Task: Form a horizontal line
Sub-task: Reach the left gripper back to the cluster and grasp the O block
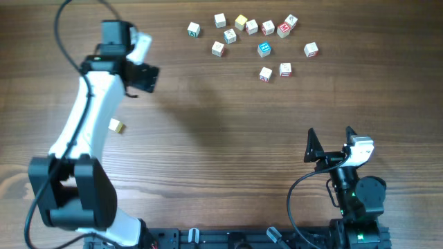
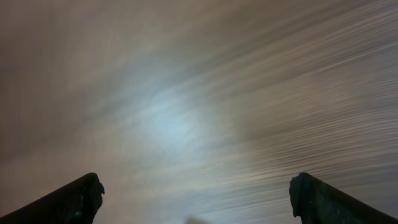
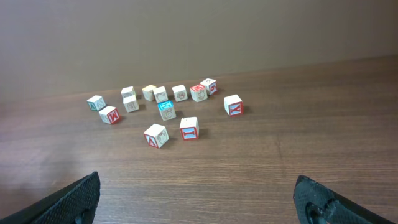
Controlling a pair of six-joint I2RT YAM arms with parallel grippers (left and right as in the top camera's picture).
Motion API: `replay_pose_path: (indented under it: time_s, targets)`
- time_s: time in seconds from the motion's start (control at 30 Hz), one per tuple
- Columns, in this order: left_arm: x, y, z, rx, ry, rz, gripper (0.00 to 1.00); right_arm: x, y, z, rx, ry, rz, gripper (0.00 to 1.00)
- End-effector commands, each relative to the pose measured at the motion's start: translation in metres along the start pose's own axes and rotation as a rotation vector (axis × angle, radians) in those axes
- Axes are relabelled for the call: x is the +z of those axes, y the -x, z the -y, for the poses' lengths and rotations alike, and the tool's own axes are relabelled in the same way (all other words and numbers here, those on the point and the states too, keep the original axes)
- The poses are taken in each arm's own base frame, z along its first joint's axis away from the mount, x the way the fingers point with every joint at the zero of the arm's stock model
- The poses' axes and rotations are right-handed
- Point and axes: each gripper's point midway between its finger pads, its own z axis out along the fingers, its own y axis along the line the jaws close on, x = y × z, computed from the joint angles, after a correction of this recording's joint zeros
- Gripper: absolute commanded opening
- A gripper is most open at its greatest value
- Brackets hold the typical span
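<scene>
**Letter cubes wait at the far edge as both arms stand off**

The left arm reaches up the left side of the dark wood-grain surface point(image 1: 208, 152), bent at the elbow and with its wrist turned towards the middle. The left tool point(image 2: 196, 183) has its fingers spread wide with nothing between them, and its own camera shows only streaked blur. Just beside that arm lies a lone yellowish wooden cube point(image 1: 116, 125), well apart from the others.

The horizontal line point(image 1: 259, 27), a short and slightly uneven row of small pale wooden letter cubes ending in a red M, sits at the far edge, right of centre. Loose letter cubes point(image 1: 218, 48) are scattered around it, and a teal-faced cube point(image 1: 264, 48) lies just in front.

These cubes are probably light, rigid and hard-faced. They are unlikely to crush, but they would be quick to spin or tip if caught on a corner. The safest hold looks to be from above on two opposite flat sides, fingers square to the faces. Near the row, neighbours sit close enough that a wide finger could nudge them out of true.

At the lower right, the right arm is folded back over its base. The right tool point(image 1: 329, 131) is parted and empty, pointing up the surface at the cluster, which its camera sees whole.
</scene>
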Motion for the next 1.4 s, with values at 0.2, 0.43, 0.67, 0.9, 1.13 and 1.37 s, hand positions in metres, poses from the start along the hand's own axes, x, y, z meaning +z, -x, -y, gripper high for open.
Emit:
replay_pose_path:
  time_s: [0.2, 0.43, 0.67, 0.9, 1.13, 1.37]
  targets:
    - [-0.067, 0.113, 0.103, 0.053, -0.131, 0.425, 1.00, 0.000, 0.002, 0.004, 0.002, -0.022, 0.009, 1.00]
    - [-0.021, 0.164, 0.137, -0.126, -0.283, 0.584, 1.00, 0.000, 0.002, 0.004, 0.002, -0.022, 0.009, 1.00]
    - [0.082, 0.148, 0.175, -0.137, -0.299, 0.526, 1.00, 0.000, 0.002, 0.004, 0.002, -0.022, 0.009, 0.99]
    - [0.131, 0.137, 0.199, -0.128, -0.335, 0.539, 1.00, 0.000, 0.002, 0.004, 0.002, -0.022, 0.009, 0.99]
    - [0.170, 0.115, 0.210, -0.130, -0.337, 0.507, 1.00, 0.000, 0.002, 0.004, 0.002, -0.022, 0.009, 1.00]
    - [0.175, 0.116, 0.212, -0.133, -0.335, 0.526, 0.58, 0.000, 0.002, 0.004, 0.001, -0.022, 0.009, 1.00]
